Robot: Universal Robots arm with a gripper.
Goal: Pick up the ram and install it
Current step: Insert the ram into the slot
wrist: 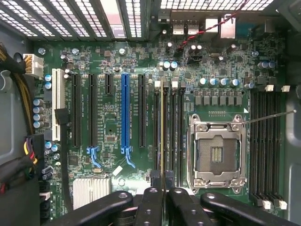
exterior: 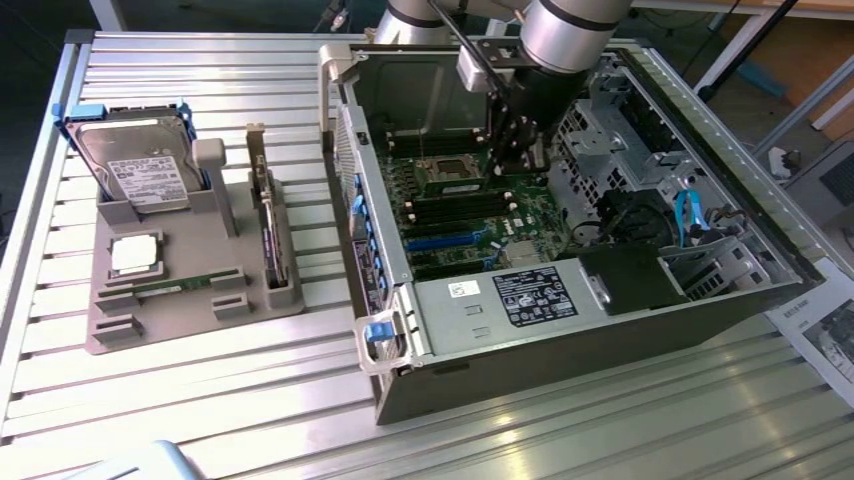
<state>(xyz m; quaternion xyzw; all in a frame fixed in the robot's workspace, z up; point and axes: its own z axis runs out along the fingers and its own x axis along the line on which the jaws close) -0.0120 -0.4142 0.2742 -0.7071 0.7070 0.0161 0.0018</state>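
Silver-grey cylindrical arm (exterior: 571, 28) with a black wrist section, glossy black fingers (wrist: 148, 207) with round screw recesses.

I'm in a robotics lab/workshop: slatted alu bench (exterior: 174, 420), opened PC case (exterior: 561, 355) w/ bare mobo (wrist: 110, 141), grey parts jig (exterior: 200, 245) alongside.

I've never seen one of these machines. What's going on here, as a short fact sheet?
Held: gripper shut on the ram
Where: inside the open computer case, over the memory slots beside the empty processor socket
Seated: cannot tell
On the tray: second ram stick, hard drive, processor chip
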